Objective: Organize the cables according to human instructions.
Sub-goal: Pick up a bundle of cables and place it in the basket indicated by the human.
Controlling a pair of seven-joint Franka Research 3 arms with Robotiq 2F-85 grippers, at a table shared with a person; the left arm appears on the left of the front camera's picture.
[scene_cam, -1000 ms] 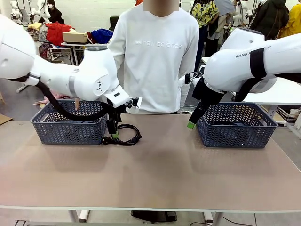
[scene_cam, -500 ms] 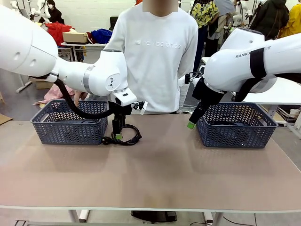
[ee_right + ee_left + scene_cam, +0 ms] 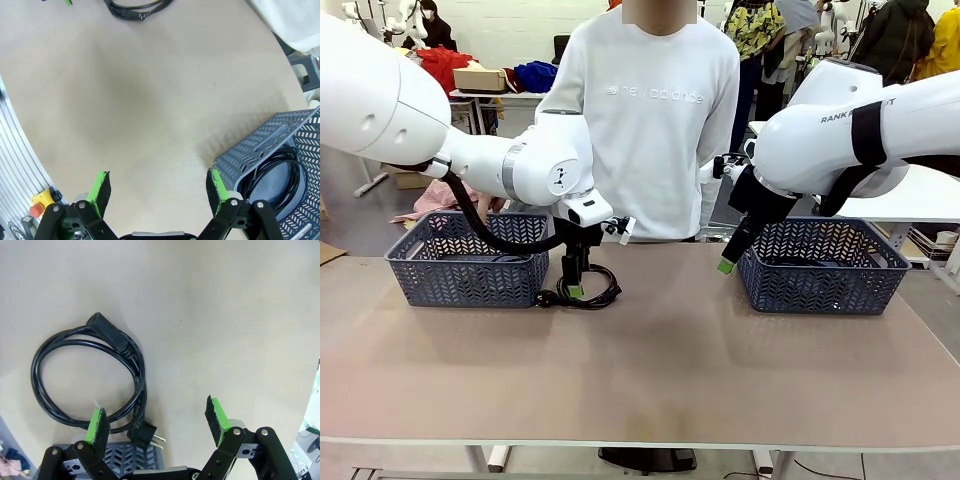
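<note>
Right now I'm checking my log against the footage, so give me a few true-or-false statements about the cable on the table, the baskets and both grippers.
1. A coiled black cable lies on the table beside the left basket. True.
2. The left gripper is shut on that cable. False: its jaws are open above the coil, with nothing between them.
3. The right basket holds a coiled black cable. True.
4. The right gripper is carrying a cable. False: it is open and empty, over bare table next to the right basket.
5. The person in the white sweatshirt stands at the far side of the table. True.
</note>
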